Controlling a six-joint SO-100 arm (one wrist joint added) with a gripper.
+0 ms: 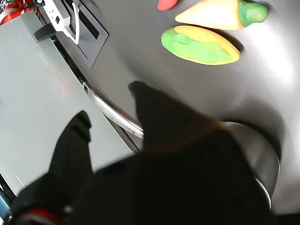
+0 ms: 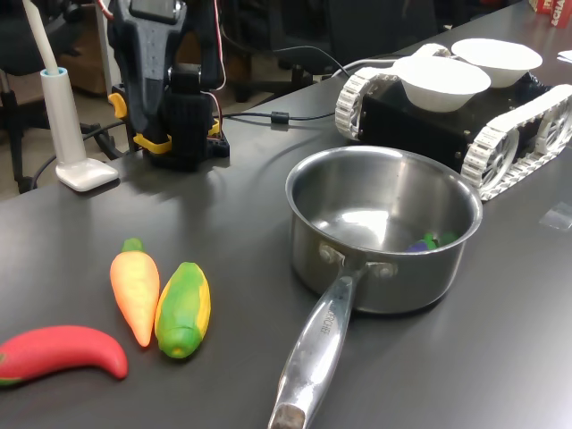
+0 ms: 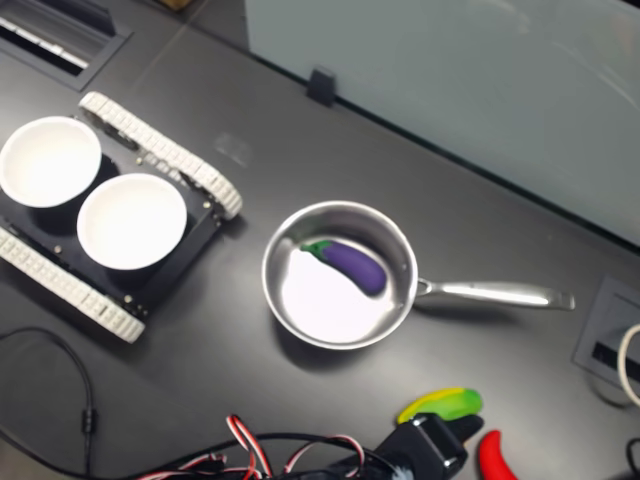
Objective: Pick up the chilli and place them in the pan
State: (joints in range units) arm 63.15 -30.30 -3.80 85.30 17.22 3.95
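**Q:** What does the scene show?

**A:** The chilli [image 2: 61, 354] lies on the dark counter [image 2: 232, 223] at the 9 o'clock side of the pan [image 2: 380, 228] in the first exterior view, well apart from it. A toy carrot [image 2: 135, 288] and a toy corn [image 2: 183, 308] lie side by side between the two. The pan holds a toy eggplant [image 3: 350, 264], seen in the second exterior view. Two white bowls [image 2: 442, 80] sit on a tracked vehicle [image 2: 509, 134] at the pan's 1 o'clock.

**Q:** How does the tool stand?

**A:** In the wrist view the tool [image 1: 110, 119] is spread, with nothing between its jaws, well away from the pan handle [image 1: 112, 110]. The chilli is untouched.

**Q:** What could go wrong?

**A:** The carrot and corn lie nearer the tool than the chilli, so a short reach would likely close on the wrong toy. The chilli is curved and glossy; a pinch near one end may let it swivel or slip. A low carry could knock the handle.
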